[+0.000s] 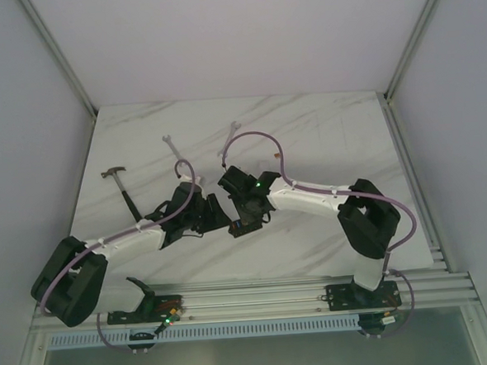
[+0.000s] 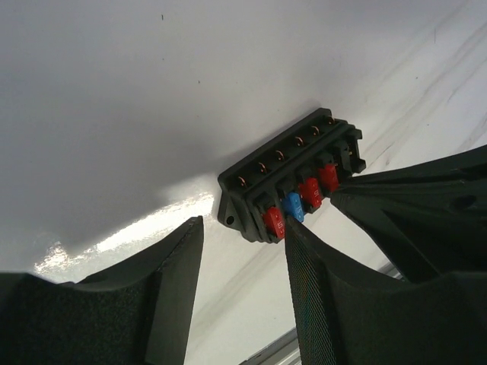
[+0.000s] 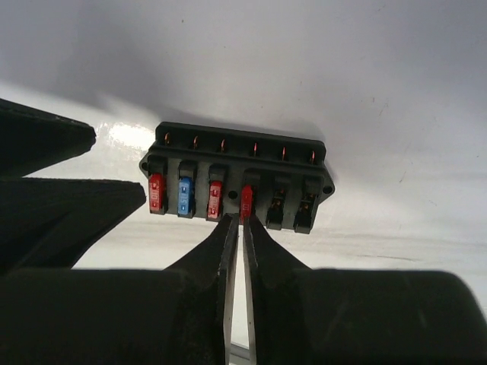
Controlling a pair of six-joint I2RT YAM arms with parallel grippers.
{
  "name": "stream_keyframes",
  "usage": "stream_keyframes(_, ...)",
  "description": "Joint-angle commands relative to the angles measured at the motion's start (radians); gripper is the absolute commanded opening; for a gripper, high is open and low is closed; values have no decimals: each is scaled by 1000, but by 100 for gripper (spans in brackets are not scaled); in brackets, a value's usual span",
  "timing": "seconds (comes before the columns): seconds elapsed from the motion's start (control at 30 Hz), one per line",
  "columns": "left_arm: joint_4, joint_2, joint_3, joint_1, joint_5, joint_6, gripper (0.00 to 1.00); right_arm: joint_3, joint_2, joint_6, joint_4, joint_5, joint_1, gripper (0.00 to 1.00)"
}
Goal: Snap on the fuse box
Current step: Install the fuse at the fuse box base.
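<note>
Right tool [image 3: 240,222]: black fingers drawn to a slit, at the small red plastic fuse [image 3: 246,199] in the fourth slot. Left tool [image 2: 243,228]: fingers apart, holding nothing, just beside the black rectangular ribbed plastic fuse box [image 3: 236,163]. The box lies unrestrained on the glossy white marbled counter [image 3: 380,76]. Judged risk: skewed pressure jams the fuse or slides the box.

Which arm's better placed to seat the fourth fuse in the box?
Right. The right gripper is at the red fuse in the fourth slot of the fuse box; the left gripper hangs open beside its end.
</note>
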Motion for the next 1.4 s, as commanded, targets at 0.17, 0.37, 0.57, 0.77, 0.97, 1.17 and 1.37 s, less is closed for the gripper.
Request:
stream_keyframes(0.17,1,53,23,2,55,16,54,-1,55,21,-28,-1,-4,7)
stream_keyframes(0.37,20,86,21,0,58,15,52,8,117,19,-72,-4,-4,0)
stream_keyframes(0.57,32,128,13,0,47,9,48,13,189,22,-101,-5,-1,0)
stream_keyframes(0.77,35,130,-7,3,7,8,46,28,292,10,-127,0,18,0)
stream_keyframes(0.97,27,110,-31,39,-8,19,45,57,183,-36,-59,-61,49,0)
stream_keyframes(1.17,-28,34,-30,66,-37,39,46,44,5,-55,50,-147,49,12)
stream_keyframes(1.37,-89,-36,-4,87,-83,63,55,-6,-106,-110,138,-80,24,26)
